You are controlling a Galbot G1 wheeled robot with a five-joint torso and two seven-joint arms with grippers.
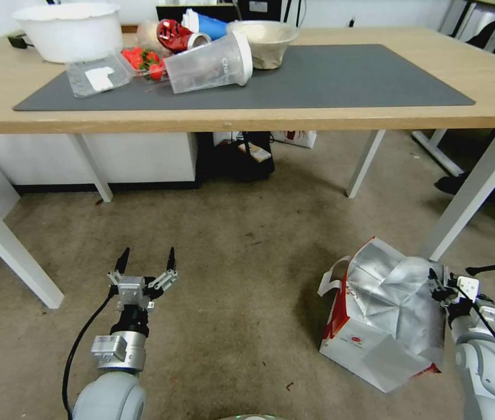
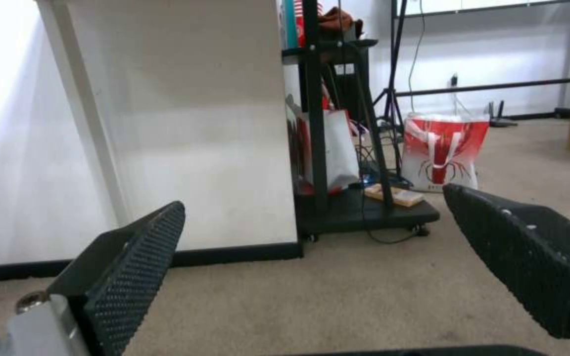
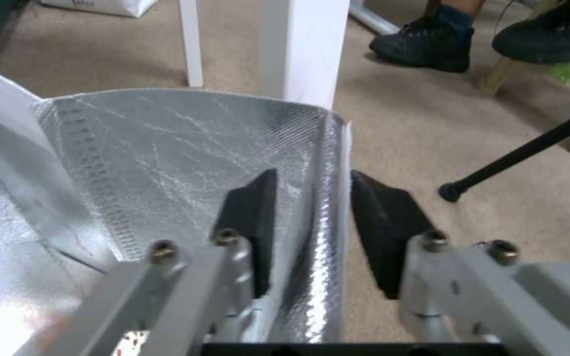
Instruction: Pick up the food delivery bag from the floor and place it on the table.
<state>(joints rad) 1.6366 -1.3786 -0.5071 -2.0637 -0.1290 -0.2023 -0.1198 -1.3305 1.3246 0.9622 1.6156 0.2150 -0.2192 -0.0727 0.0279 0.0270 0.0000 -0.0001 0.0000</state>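
Straddling the bag's wall before the lift

I have the right gripper [image 3: 308,225] at the rim of the food delivery bag [image 1: 384,315], which sits on the floor [image 1: 241,280] near a white leg of the counter [image 1: 340,111], on the robot's right. From the right wrist view, one finger [image 3: 252,222] is inside against the silver foil lining and the other hangs outside over the carpet, with the upright wall edge running between them. The jaws stand narrowly apart and are not yet pinched on the wall; there is a clear gap on the outer side.

To do this step well, I judge I should sink a little deeper so the pads cover more than the very edge of the wall, then close squarely. The foil wall looks thin and crumpled, so a shallow bite could slip or tear, and the bag may fold and swing once its weight comes off the floor. The white strap handles [image 1: 332,279] lie on the far side from my gripper, so I am working with the wall, not a strap.

My left gripper [image 1: 146,261] hovers over bare carpet, well apart from the bag, fingers spread wide and holding nothing.

On the counter the dark grey mat [image 1: 340,79] has free room on its right half, away from the toppled clear cup [image 1: 209,63] and bowls, which is where I would aim the bag.
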